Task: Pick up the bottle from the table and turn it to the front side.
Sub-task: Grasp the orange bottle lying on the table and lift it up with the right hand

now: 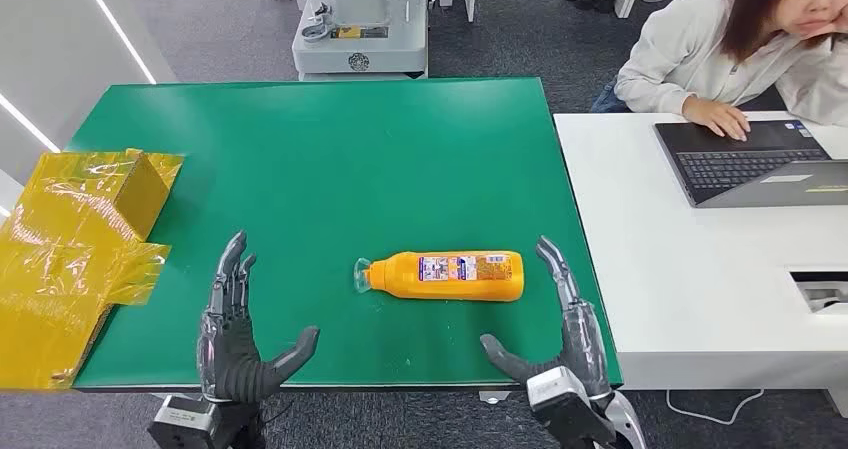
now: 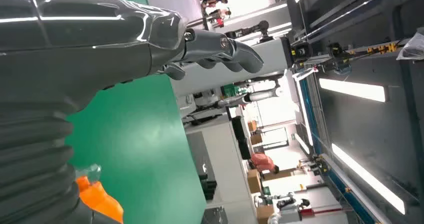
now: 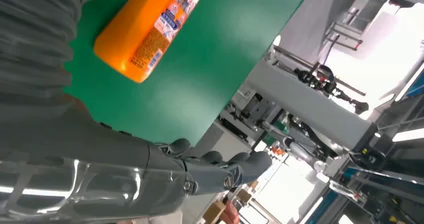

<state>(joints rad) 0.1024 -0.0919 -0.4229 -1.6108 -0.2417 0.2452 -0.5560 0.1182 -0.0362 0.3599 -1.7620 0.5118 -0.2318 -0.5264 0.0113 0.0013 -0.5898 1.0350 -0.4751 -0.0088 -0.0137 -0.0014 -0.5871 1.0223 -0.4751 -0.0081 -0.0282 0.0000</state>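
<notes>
Green matting covers the table, where an orange plastic bottle with a printed label and clear cap lies on its side near the front edge, cap toward the robot's left. Either side of it, apart from it, the left hand and right hand stand empty, fingers spread. Crumpled yellow packaging sits at the table's left edge.

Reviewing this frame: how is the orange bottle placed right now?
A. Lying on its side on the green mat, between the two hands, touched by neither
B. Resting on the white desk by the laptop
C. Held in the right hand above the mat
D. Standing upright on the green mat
A. The orange bottle lies flat on the green mat, with the open left hand and open right hand apart from it on either side.
</notes>
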